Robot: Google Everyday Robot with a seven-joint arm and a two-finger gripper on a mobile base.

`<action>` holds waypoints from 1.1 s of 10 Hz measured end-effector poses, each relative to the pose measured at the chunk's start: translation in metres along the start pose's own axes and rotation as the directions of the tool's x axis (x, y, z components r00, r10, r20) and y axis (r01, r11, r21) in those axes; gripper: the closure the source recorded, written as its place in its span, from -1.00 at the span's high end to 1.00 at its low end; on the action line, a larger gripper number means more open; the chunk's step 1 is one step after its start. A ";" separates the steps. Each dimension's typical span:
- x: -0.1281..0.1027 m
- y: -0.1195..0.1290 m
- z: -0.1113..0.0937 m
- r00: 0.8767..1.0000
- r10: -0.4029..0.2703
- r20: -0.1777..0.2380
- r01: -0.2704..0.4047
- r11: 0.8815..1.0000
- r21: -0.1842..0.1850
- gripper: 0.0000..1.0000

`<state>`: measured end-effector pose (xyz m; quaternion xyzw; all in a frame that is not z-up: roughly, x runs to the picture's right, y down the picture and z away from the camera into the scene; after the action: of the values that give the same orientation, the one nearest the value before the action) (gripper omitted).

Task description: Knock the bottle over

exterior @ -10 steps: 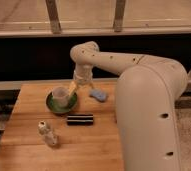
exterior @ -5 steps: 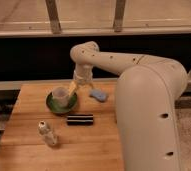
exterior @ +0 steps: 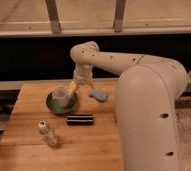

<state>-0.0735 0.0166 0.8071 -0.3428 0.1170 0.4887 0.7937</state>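
Note:
The bottle (exterior: 48, 133) is small, clear and ribbed with a whitish cap. It lies tilted on the wooden table (exterior: 24, 100) at the front left. My gripper (exterior: 73, 89) hangs at the end of the white arm over the back of the table. It is just right of the translucent cup (exterior: 61, 95), which stands on a green plate (exterior: 53, 105). The gripper is well behind and to the right of the bottle, not touching it.
A black rectangular bar (exterior: 80, 120) lies mid-table, right of the bottle. A light blue object (exterior: 99, 95) lies at the back, right of the gripper. My large white arm body (exterior: 149, 115) covers the table's right side. A dark wall and rail run behind.

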 end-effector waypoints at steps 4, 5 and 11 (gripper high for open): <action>0.000 0.000 0.000 1.000 0.000 0.000 0.000 1.000 0.000 0.58; 0.000 0.000 0.000 1.000 0.000 0.000 0.000 1.000 0.000 0.58; -0.017 0.007 -0.013 0.998 -0.015 -0.065 0.018 0.999 0.051 0.58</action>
<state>-0.0862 -0.0014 0.8034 -0.3388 0.1525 0.4675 0.8021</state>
